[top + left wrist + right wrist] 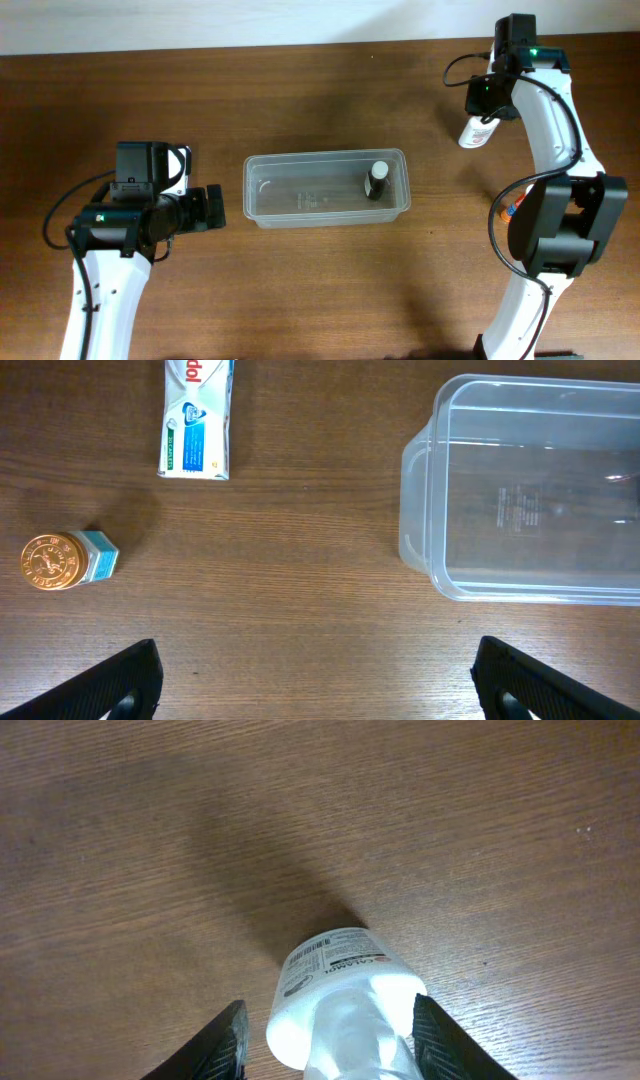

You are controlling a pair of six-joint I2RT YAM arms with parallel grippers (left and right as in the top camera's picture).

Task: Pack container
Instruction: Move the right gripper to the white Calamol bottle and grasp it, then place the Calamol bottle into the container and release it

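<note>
Container (325, 188) sits mid-table (330, 290), long side running left-right, open top, clear walls. One small white-capped bottle (376, 181) stands upright inside it at the right end; the rest of the tub shows bare floor. Left gripper (315, 660) is spread wide with nothing between its fingers (130, 680), well above the wood just left of the container's short left wall, apart from it. In the left wrist view, a toothpaste box (195, 415) lies flat on the table at the frame's top edge, partly cut off, and a gold-lidded jar (65, 558) stands near it, both well clear of the container. In the overhead view the left arm covers both. Right gripper (330, 1020) is at the far right of the table, well away from the container, clamped around a white bottle (340, 970). Its fingers (225, 1040) bracket the bottle's narrower clear end on both sides, with the base and barcode label pointing down at the wood. Overhead shows that bottle tilted, hanging below the gripper. Can't tell from either view whether the base touches the table or hangs just above it; its shadow falls on the wood beside it.
</note>
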